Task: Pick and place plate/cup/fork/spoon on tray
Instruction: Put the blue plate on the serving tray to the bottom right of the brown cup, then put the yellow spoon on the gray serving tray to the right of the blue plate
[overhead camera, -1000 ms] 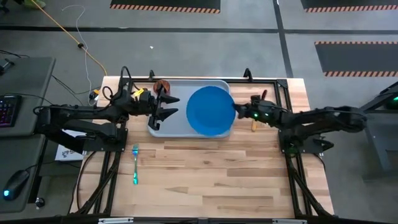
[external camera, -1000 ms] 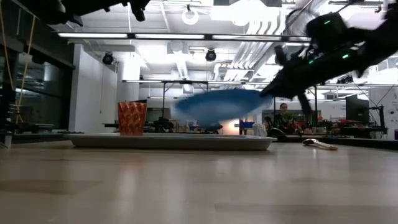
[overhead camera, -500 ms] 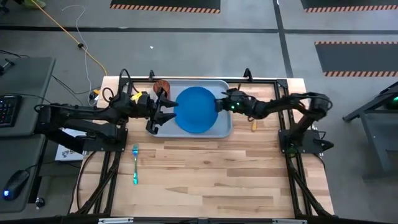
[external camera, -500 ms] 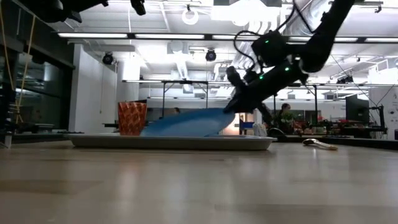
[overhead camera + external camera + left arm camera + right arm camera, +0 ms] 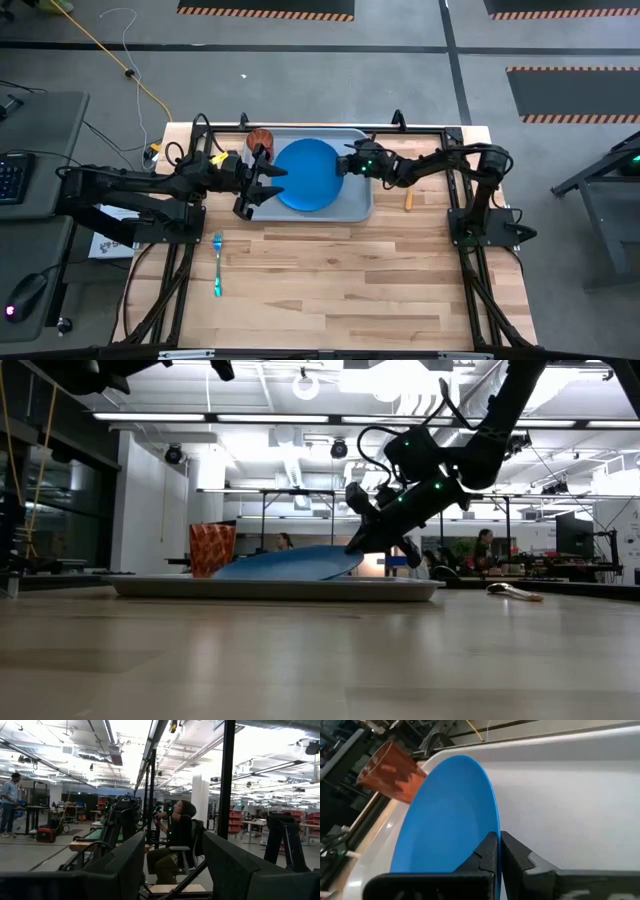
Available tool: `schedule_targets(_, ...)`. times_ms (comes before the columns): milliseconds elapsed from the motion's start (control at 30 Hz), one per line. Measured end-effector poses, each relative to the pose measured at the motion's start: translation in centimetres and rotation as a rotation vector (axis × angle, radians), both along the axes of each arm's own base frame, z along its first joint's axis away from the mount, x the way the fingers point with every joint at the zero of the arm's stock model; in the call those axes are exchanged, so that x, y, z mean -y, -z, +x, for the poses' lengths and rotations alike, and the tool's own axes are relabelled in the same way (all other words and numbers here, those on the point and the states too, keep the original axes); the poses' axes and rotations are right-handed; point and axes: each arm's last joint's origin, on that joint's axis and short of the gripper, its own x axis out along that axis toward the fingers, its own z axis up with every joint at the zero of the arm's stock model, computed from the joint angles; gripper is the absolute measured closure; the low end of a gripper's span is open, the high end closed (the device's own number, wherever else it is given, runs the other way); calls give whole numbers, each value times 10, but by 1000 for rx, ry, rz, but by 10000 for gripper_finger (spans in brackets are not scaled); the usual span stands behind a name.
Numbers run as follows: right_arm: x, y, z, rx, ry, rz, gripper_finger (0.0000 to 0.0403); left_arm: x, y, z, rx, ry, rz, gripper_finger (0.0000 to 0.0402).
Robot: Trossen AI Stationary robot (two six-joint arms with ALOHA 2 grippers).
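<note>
Wooden table, light butcher-block planks, set in a black metal frame; taken as the landmark. Beyond its far edge, grey floor with orange-and-black hazard strips; a yellow cable runs across that floor toward the table's far left corner. Left of the table, a keyboard and a mouse. Beyond the table, a seated person in dark clothing; another person stands farther off.

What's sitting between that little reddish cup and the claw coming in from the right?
The blue plate. In the high view it lies on the tray between the cup and the right gripper, which pinches its rim; the low view shows that edge raised.
</note>
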Motion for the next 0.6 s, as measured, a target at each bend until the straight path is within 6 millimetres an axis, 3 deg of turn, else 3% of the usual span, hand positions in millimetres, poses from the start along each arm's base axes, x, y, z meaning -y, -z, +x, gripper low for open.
schedule_targets(133,3,-1,-2,0,-10,4,372,0,0,0,0,-1,1,213)
schedule_targets(400,5,-5,-4,-34,-72,-45,263,0,0,0,1,-3,7,213)
schedule_targets(600,12,-22,-20,-124,-52,-80,239,0,0,0,0,-3,6,213)
